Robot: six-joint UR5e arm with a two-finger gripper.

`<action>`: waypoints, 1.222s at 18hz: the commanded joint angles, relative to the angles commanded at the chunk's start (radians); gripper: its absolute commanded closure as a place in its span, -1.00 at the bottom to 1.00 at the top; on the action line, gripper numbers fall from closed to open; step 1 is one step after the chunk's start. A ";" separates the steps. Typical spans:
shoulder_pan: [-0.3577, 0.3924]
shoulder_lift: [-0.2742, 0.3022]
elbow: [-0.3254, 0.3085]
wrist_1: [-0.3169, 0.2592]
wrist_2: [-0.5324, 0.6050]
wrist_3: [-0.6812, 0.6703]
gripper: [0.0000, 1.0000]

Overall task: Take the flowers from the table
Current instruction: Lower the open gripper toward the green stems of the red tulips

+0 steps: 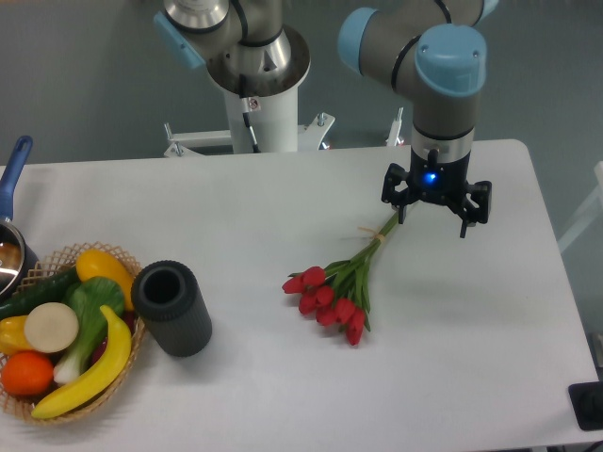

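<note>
The flowers lie flat on the white table, right of centre. Their red tulip buds point toward the front left. The green stems run up to the right, tied with pale string near the stem end. My gripper hangs well above the table at the stem end, slightly to its right. Its two dark fingers are spread apart and hold nothing.
A dark grey cylinder stands at the front left. Beside it a wicker basket holds a banana, an orange, peppers and a leafy green vegetable. A pot with a blue handle sits at the left edge. The robot base stands behind the table.
</note>
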 joint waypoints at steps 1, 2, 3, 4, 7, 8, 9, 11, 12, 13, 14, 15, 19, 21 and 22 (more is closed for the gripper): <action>0.000 0.000 -0.002 0.000 0.000 0.000 -1.00; -0.002 0.000 -0.006 0.000 0.000 -0.002 -1.00; -0.002 0.000 -0.009 0.000 -0.002 -0.002 -1.00; -0.002 0.000 -0.012 0.000 -0.002 -0.003 -1.00; -0.003 -0.002 -0.063 0.015 -0.009 -0.009 -1.00; -0.003 -0.003 -0.093 0.040 -0.009 -0.009 -1.00; -0.005 -0.003 -0.122 0.076 -0.008 -0.008 -1.00; -0.009 -0.008 -0.173 0.117 -0.003 -0.005 -1.00; -0.009 -0.014 -0.189 0.115 -0.005 0.000 -1.00; -0.011 -0.023 -0.198 0.118 -0.005 0.000 -1.00; -0.012 -0.040 -0.201 0.117 -0.005 0.000 -1.00; -0.020 -0.057 -0.201 0.118 -0.005 0.000 -1.00; -0.041 -0.112 -0.195 0.123 -0.005 -0.008 -1.00; -0.060 -0.130 -0.199 0.121 -0.005 -0.009 -1.00; -0.064 -0.141 -0.201 0.121 -0.005 -0.011 -1.00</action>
